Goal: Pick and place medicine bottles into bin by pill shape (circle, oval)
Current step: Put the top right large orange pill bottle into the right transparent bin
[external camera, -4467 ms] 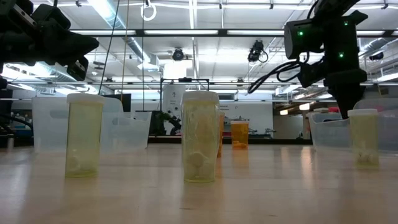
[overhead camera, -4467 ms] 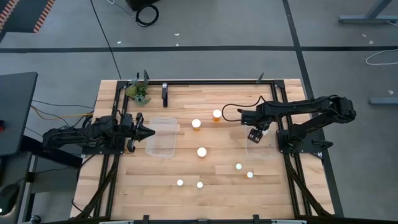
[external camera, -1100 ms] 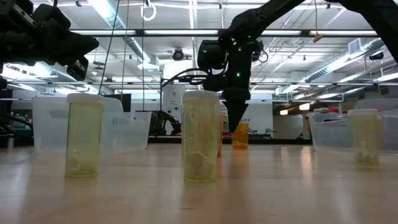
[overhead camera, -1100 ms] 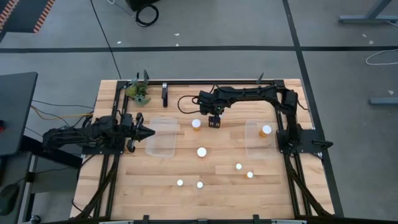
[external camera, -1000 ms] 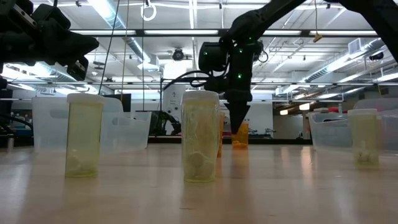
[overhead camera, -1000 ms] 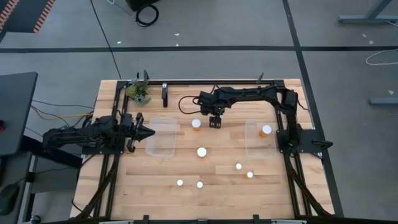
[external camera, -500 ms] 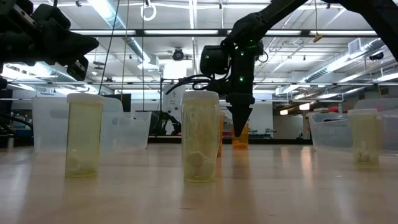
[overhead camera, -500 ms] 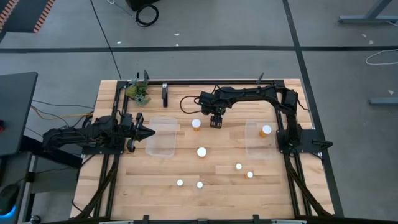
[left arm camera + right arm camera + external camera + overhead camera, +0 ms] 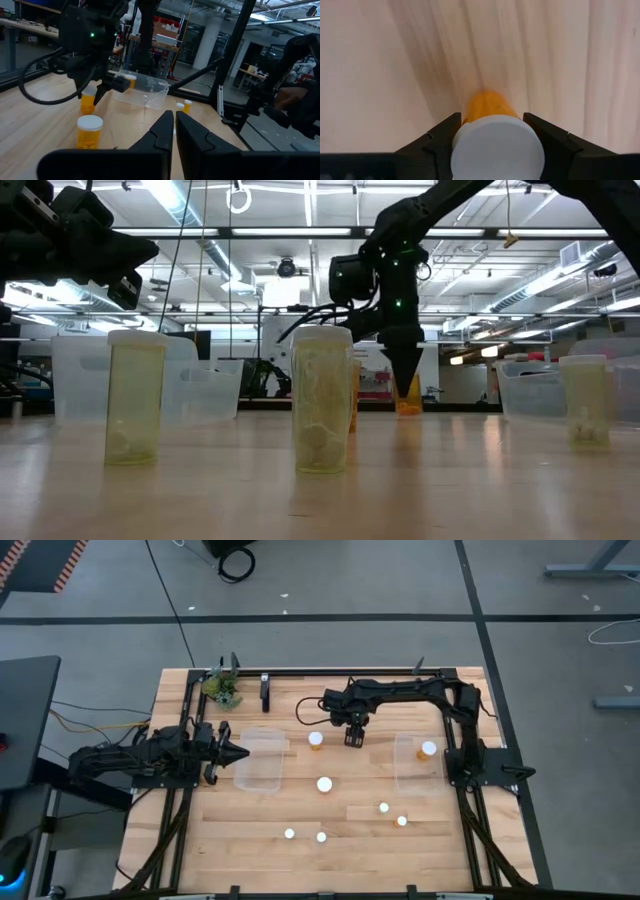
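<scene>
We have our right claw [image 9: 354, 736] closed around an amber bottle [image 9: 492, 131], gripping just under the white cap so the body hangs upright. It appears raised just off the bench [image 9: 300, 810], between the left bin [image 9: 260, 760] and the right bin [image 9: 415, 765], where one bottle [image 9: 428, 749] already sits. Another bottle [image 9: 316, 738] stands just beside our claw. Our left claw [image 9: 238, 752] waits at the left bin, fingers together and empty.
</scene>
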You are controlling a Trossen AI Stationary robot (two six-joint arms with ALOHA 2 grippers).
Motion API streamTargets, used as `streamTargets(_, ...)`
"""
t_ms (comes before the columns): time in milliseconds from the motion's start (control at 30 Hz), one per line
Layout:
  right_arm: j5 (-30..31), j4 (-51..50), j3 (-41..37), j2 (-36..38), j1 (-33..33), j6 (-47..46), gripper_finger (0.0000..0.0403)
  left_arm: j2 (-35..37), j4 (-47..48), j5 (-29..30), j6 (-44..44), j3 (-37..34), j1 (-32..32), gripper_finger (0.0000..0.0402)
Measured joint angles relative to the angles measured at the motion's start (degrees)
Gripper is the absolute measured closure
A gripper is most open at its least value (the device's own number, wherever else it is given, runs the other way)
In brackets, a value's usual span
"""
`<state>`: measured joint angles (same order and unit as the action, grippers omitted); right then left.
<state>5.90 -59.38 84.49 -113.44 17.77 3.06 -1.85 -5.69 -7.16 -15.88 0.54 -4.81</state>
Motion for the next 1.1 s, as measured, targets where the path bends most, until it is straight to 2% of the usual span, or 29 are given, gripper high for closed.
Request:
streamTargets(333, -0.37, -3.87, 0.04, 7.02, -2.72, -5.1, 0.0187, 0.0, 0.0, -0.01, 0.0, -0.01, 0.01, 0.0366)
streamTargets(700, -0.1, -10.52, -0.22, 13.76, -7.99, -12.51, 0.0187, 0.0, -0.02, -0.01, 0.0, -0.02, -0.01, 0.0376)
streamTargets(833, -2.24, -10.68, -3.72, 17.82, -9.62, -16.41, 0.0187, 0.0, 0.0, 0.0, -0.02, 0.0, -0.01, 0.0371)
streamTargets(1100, -2.78, -9.26, -16.05, 30.43, -13.45, -28.11, 0.0187, 0.0, 0.0, 0.0, 0.0, 0.0, 0.01, 0.0368)
